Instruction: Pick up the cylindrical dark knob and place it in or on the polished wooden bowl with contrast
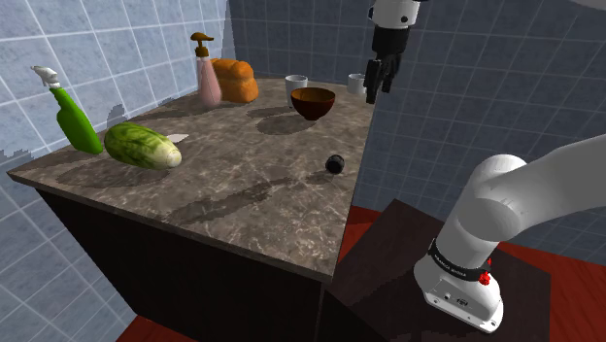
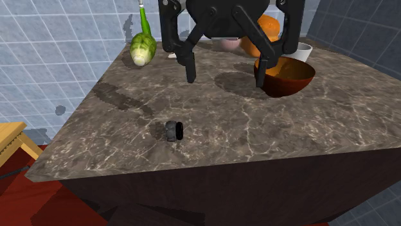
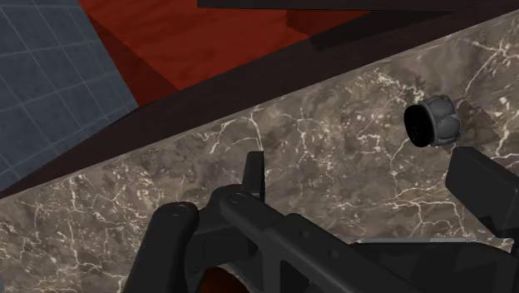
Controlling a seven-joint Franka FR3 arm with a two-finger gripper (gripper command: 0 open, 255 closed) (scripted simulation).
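The dark cylindrical knob (image 1: 335,163) lies on its side on the marble counter (image 1: 223,185), close to the edge facing the stand. The dark brown wooden bowl (image 1: 313,104) stands farther back by that same edge. My gripper (image 1: 379,89) hangs open well above the counter, near the bowl and off the knob, with nothing in it. In the second exterior view the two fingers spread wide in front of the bowl (image 2: 289,83), and the knob (image 2: 173,131) sits below them nearer the front edge. Seen from the wrist, the knob (image 3: 432,122) lies beyond the gripper (image 3: 366,191).
A green spray bottle (image 1: 73,117), a green cabbage (image 1: 142,146), a pink soap dispenser (image 1: 207,73) and a bread loaf (image 1: 236,80) line the tiled wall. Two cups (image 1: 296,85) stand behind the bowl. Red floor lies below the counter edge.
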